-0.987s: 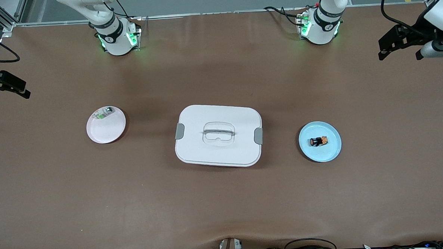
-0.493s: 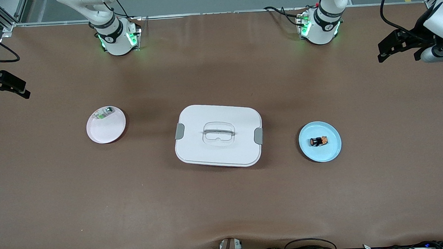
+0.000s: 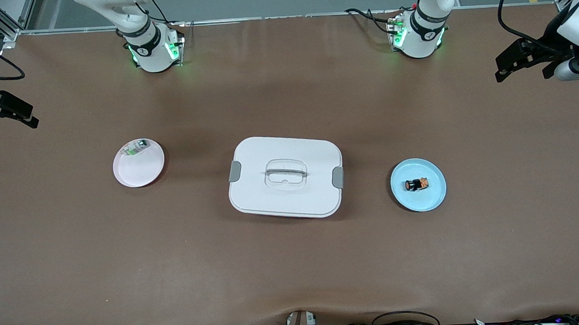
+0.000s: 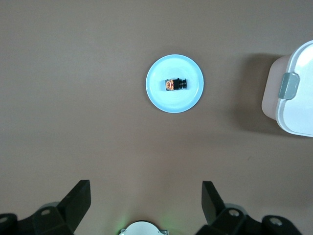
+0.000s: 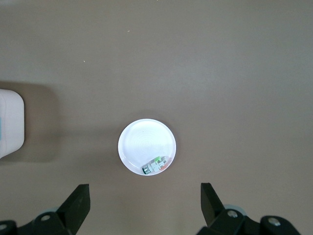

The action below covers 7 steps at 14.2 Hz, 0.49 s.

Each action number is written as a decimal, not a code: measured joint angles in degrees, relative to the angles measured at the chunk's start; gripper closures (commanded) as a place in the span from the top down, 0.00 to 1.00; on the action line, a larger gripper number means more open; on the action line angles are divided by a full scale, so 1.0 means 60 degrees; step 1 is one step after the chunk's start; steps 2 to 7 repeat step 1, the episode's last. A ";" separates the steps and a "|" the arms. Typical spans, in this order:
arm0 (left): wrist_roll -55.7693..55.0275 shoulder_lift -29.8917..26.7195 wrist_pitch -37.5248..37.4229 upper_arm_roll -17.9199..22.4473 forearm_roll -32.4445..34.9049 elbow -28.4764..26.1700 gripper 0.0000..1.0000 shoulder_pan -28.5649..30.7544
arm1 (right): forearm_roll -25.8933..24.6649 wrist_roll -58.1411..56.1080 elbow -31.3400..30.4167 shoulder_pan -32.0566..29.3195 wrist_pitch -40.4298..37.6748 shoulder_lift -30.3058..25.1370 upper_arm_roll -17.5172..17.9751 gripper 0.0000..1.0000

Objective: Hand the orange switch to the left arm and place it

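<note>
The orange switch (image 3: 416, 184) lies on its side on a blue plate (image 3: 420, 201) toward the left arm's end of the table. It also shows in the left wrist view (image 4: 176, 84). The white box (image 3: 284, 150) stands shut between the two plates; its edge shows in the left wrist view (image 4: 299, 110) and the right wrist view (image 5: 10, 122). My left gripper (image 4: 145, 200) is open and empty, high above the table between its base and the blue plate (image 4: 160, 98). My right gripper (image 5: 145, 203) is open and empty, high above the table near the pink plate (image 5: 142, 139).
The pink plate (image 3: 141, 171) toward the right arm's end holds a small white-and-green component (image 3: 136, 147), also in the right wrist view (image 5: 155, 165). Both arm bases (image 3: 150, 51) (image 3: 418, 37) stand along the table's edge farthest from the front camera. Brown table surface surrounds the box.
The left arm's hand has shifted slightly at the edge of the front view. The switch, plates and box have not moved.
</note>
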 measured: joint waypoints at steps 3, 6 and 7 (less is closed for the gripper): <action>0.0000 0.0004 0.0004 0.0000 0.0000 0.0000 1.00 0.0000 | 0.0000 0.0000 0.0000 0.0000 0.0000 0.0000 0.0000 1.00; 0.0000 0.0004 0.0004 0.0000 0.0000 0.0000 1.00 0.0000 | 0.0000 0.0000 0.0000 0.0000 0.0000 0.0000 0.0000 1.00; 0.0000 0.0004 0.0004 0.0000 0.0000 0.0000 1.00 0.0000 | 0.0000 0.0000 0.0000 0.0000 0.0000 0.0000 0.0000 1.00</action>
